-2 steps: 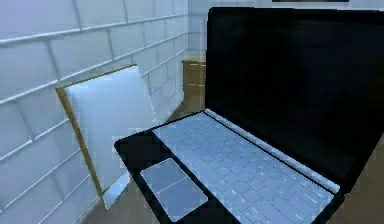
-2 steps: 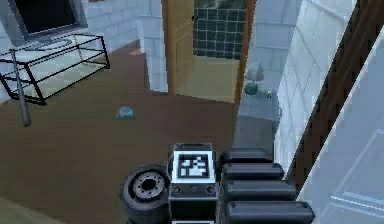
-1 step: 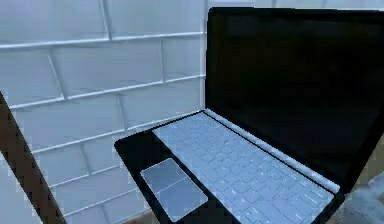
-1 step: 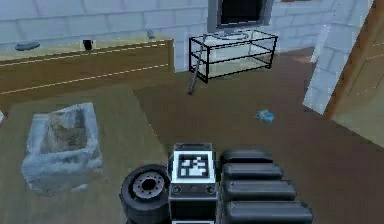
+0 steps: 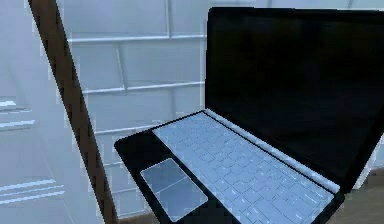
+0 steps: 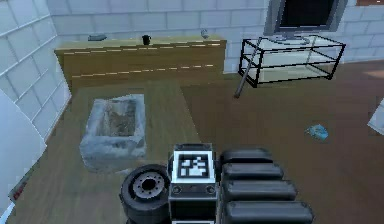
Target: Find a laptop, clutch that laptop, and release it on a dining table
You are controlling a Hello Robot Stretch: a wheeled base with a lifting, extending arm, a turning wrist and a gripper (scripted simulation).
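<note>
An open black laptop [image 5: 265,120] with a pale keyboard and a grey touchpad shows very close in the forward view's right half, before a white brick wall. I cannot tell what it rests on. At the arm side view's bottom edge sits a white square with black marks [image 6: 195,166]. Left of it is a black wheel with a grey hub. The gripper's far end cannot be made out, so I cannot tell whether it holds anything.
A brown post [image 5: 70,90] slants down the forward view's left, beside a white panelled door [image 5: 18,130]. The arm side view has a grey stone-like box [image 6: 112,130] on an olive-brown surface [image 6: 170,115], a wooden sideboard [image 6: 140,58], a glass stand [image 6: 295,55] with a screen [image 6: 305,14], and brown floor at right.
</note>
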